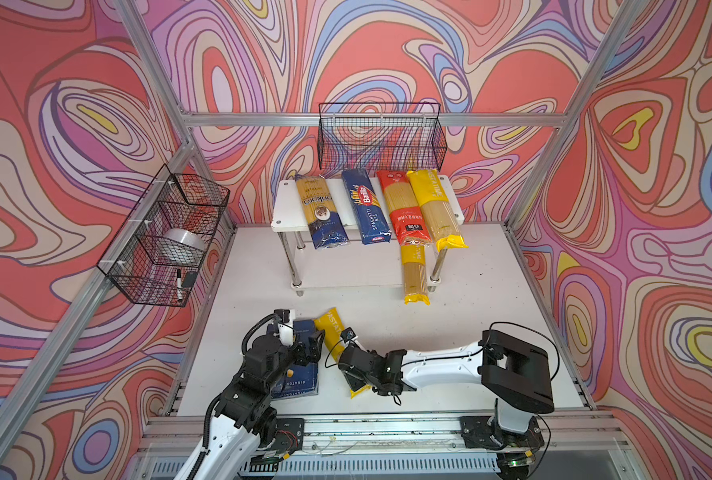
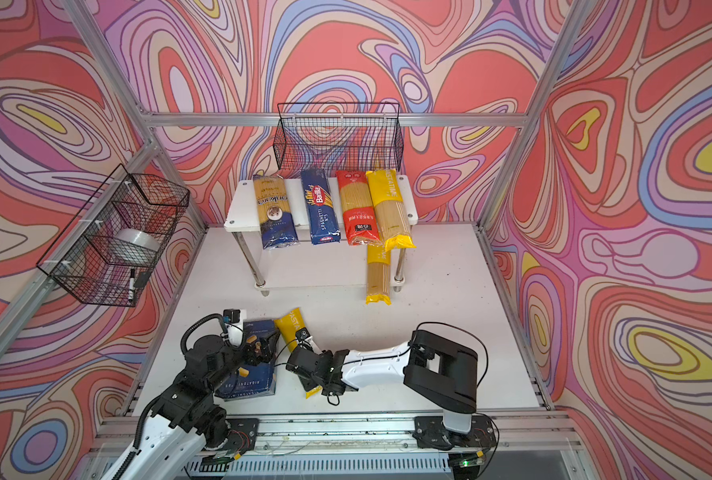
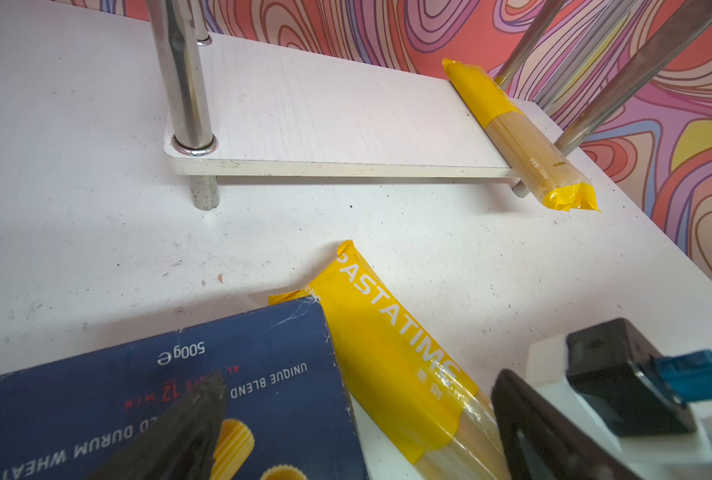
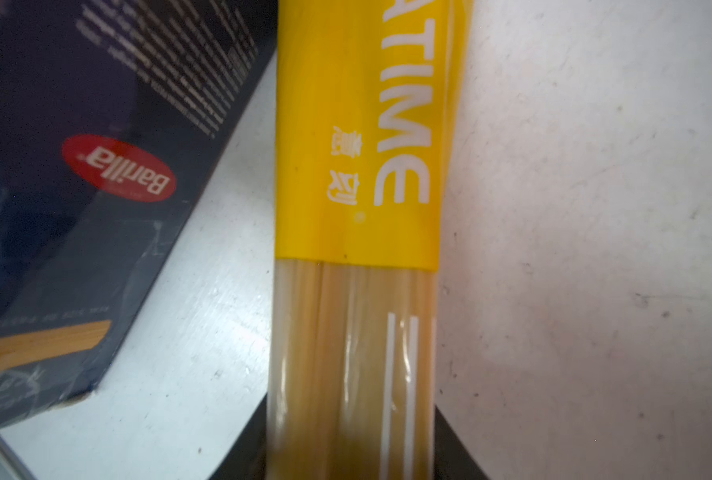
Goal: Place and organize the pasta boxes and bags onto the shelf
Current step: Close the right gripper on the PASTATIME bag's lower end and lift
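A yellow PASTATIME bag (image 1: 331,328) (image 4: 346,166) lies slanted on the table near the front. My right gripper (image 1: 343,365) (image 4: 352,436) is shut on its clear middle, one jaw against each side. Beside it lies the wide blue rigatoni box (image 1: 302,384) (image 3: 262,374). My left gripper (image 1: 309,345) (image 3: 358,386) hangs open over the box's edge and the bag. The shelf (image 1: 287,208) carries on top a dark blue bag (image 1: 321,212), the Barilla spaghetti box (image 1: 364,205), a red bag (image 1: 402,208) and a yellow bag (image 1: 435,208). Another yellow bag (image 1: 415,274) lies on the lower board's right end.
A black wire basket (image 1: 381,137) hangs on the back wall above the shelf. Another basket (image 1: 167,232) on the left wall holds a tape roll (image 1: 184,245) and a marker. An aluminium rail (image 1: 387,424) runs along the table's front edge.
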Robot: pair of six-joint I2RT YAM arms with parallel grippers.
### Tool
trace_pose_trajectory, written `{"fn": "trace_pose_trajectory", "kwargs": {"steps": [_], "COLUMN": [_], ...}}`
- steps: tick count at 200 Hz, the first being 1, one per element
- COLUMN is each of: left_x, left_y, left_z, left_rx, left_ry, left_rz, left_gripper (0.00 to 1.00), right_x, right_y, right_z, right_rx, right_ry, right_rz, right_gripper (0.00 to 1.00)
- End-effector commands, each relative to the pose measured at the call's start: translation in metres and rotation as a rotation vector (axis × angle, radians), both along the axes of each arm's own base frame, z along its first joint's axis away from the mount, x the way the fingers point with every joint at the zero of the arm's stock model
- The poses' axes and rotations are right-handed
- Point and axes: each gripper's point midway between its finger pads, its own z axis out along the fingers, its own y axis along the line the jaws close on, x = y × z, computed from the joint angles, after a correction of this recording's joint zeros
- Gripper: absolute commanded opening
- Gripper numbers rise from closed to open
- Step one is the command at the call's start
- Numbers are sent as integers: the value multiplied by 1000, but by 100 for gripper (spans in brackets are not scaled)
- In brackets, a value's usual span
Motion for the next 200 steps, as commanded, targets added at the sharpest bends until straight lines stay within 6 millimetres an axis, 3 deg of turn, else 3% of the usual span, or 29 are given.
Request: {"fn": "trace_pose_trajectory", "kwargs": {"steps": [1,55,100,162,187,200], "left_x": [-2,-1,-1,-1,-1,-2], "left_y": [-1,0,-1,0,0,0], "left_z": [-6,-6,-8,-6,-6,-7], "left_rx": [7,9,12,8,8,8], "left_ry": [11,14,23,15,13,14], "left_rz": [-8,-3,-7,-5,-2,-4], "left_gripper": [100,100,100,100,100,100], "right_x": [-5,7,15,28,30,33], "right_y": [-6,-6,-13,-34,-41,-44], "right_z": [10,37,62,100,103,91], "right_rx": [8,32,87,146,152,125], "right_ry": [8,-35,-102,-183,-200,-169], "right_rz": [0,-71,-110,-184,-182,-168], "right_gripper": [30,18,2,0,0,0]}}
